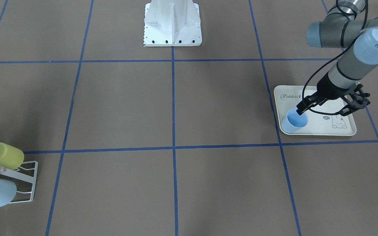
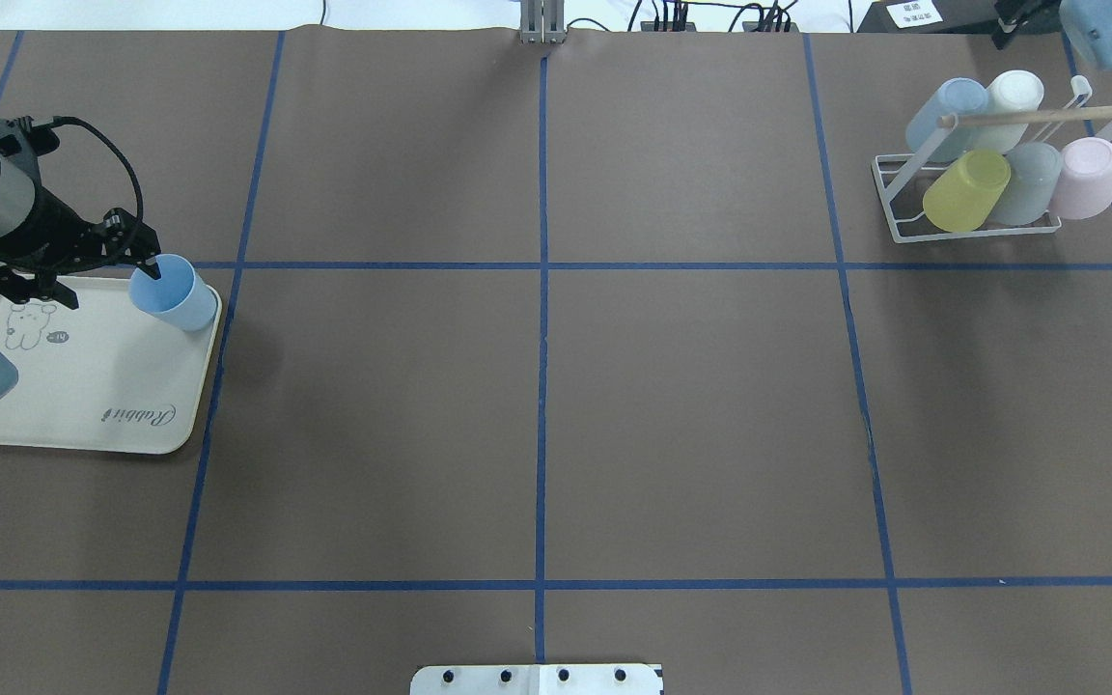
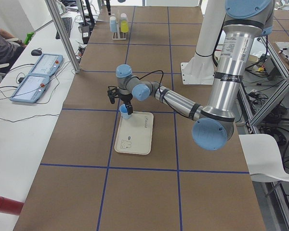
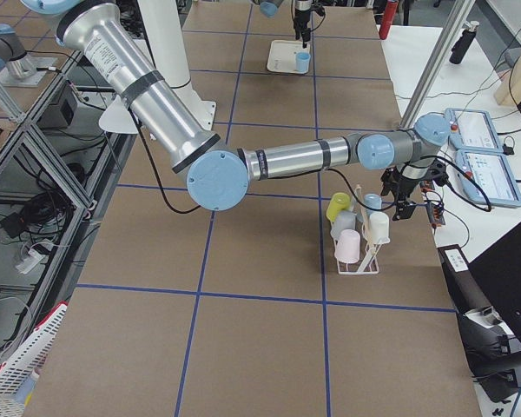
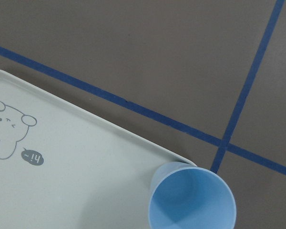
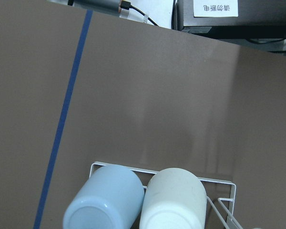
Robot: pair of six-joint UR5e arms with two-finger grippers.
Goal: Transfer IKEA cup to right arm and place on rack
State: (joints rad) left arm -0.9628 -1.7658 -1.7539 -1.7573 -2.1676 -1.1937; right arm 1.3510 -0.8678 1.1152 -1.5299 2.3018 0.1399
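Note:
The light blue IKEA cup (image 1: 295,122) (image 2: 175,294) (image 5: 193,198) stands upright, mouth up, on a corner of the cream rabbit-print tray (image 1: 320,126) (image 2: 83,386) (image 5: 86,162). My left gripper (image 1: 322,112) (image 2: 100,280) is open wide over the tray. One fingertip is at the cup's rim, the other over the bare tray. The white wire rack (image 2: 903,193) (image 1: 28,183) (image 6: 219,183) with its wooden dowel (image 2: 1039,116) holds several upturned cups. My right gripper (image 4: 406,204) hangs just beyond the rack; it is open wide.
Blue tape lines grid the brown table. The white robot base plate (image 1: 172,23) (image 2: 537,679) sits at the middle edge. Tablets (image 3: 36,77) and a seated person are on the side desk. A red cylinder (image 3: 5,204) lies at the table's near corner.

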